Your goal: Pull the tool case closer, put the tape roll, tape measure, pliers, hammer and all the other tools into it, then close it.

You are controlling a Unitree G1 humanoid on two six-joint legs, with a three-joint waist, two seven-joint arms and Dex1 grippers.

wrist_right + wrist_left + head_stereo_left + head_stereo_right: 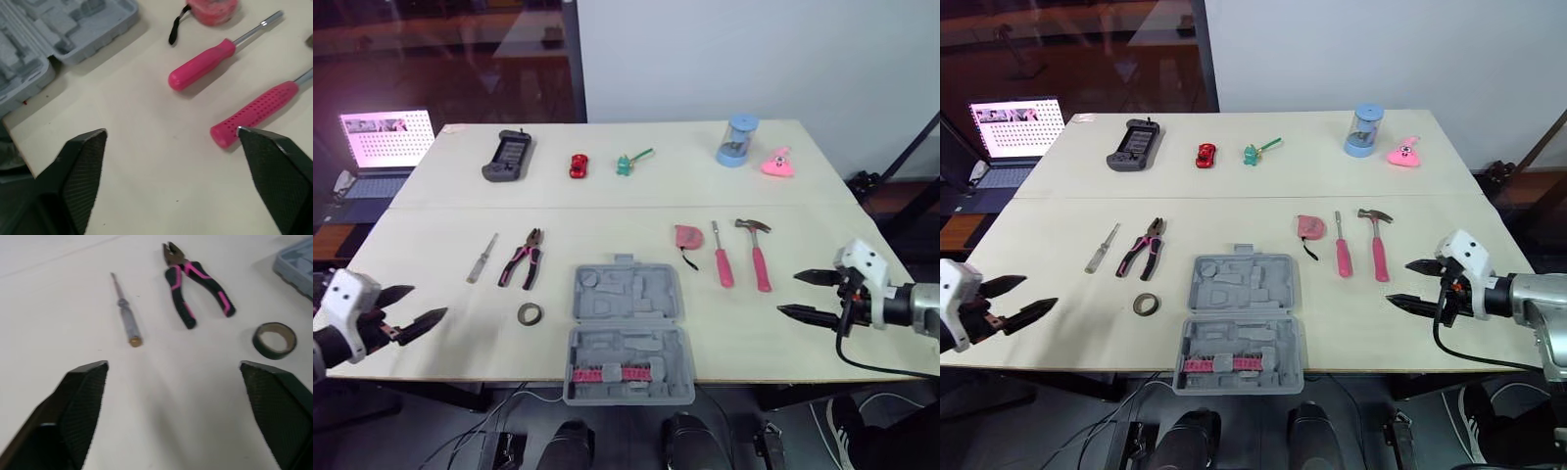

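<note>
Grey tool case (628, 333) lies open at the tabletop's (440, 255) near edge, so we judge it close enough | tape roll (530, 313), pliers (524, 259) left of it; tape measure (687, 236), hammer (756, 253) right, unpacked | left hand (426, 302), right hand (788, 294) spread, empty, each flanking its tools.

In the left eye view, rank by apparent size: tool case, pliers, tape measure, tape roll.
1. Open grey plastic tool case
2. Pink-and-black pliers
3. Pink tape measure and black tape roll: too alike to rank.
</note>
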